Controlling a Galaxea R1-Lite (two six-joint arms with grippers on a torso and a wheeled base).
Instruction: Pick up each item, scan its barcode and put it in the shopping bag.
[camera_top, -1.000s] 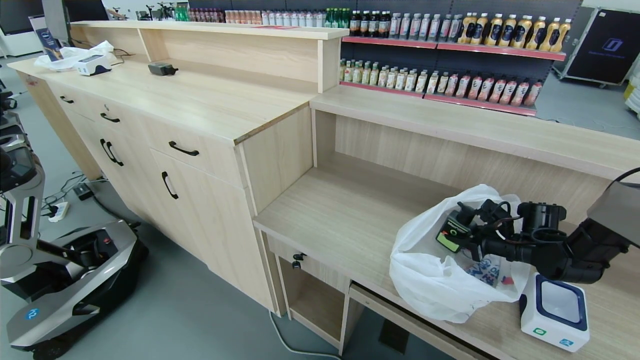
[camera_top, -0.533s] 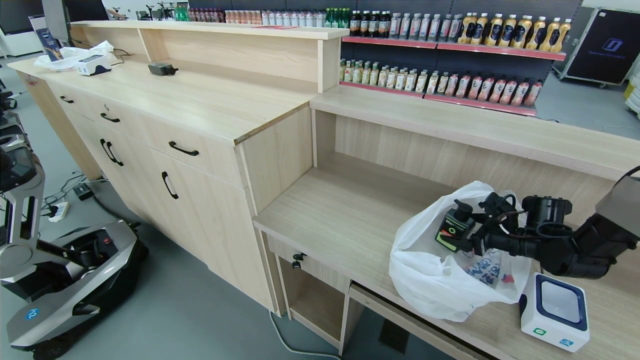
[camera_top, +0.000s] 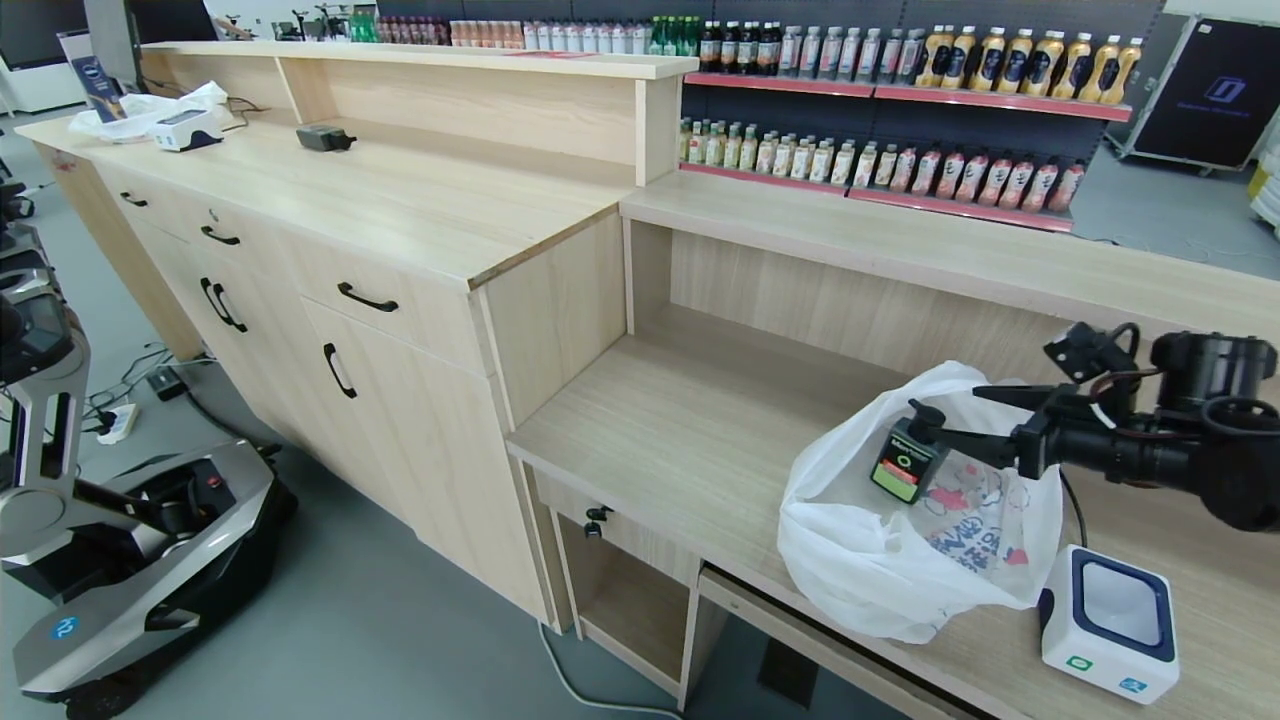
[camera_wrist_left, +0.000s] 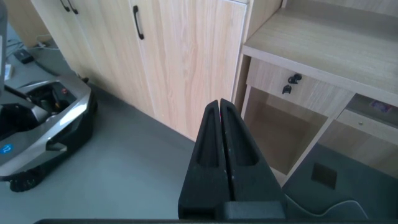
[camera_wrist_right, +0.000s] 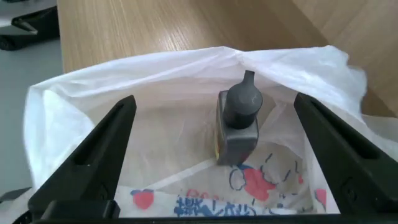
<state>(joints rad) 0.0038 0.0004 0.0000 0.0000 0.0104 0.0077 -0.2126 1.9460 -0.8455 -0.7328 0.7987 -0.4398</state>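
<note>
The bottle (camera_top: 905, 462), w/ a black pump top, is seen standing roughly upright inside the white shopping bag (camera_top: 860, 560), which sits on the low counter (camera_top: 690, 430) close to its near edge and just left of the scanner (camera_top: 1110, 620). The right gripper (camera_top: 962, 413) is held above the bag's mouth, fingers spread wide and holding nothing, w/ the bottle apart from both. The left gripper (camera_wrist_left: 221, 106) is hung low on the left over the floor, fingers pressed together, empty.

Risks, as judged:
- The bottle is propped only by limp film, so it could be tipped over by any tug on the bag.
- The film could be snagged by a spread finger if the arm is swung low across the mouth; the bag might then be dragged toward the near edge and off it.
- The mouth could be folded shut, so the next item would be blocked.
- Whether more items are left can't be told.
</note>
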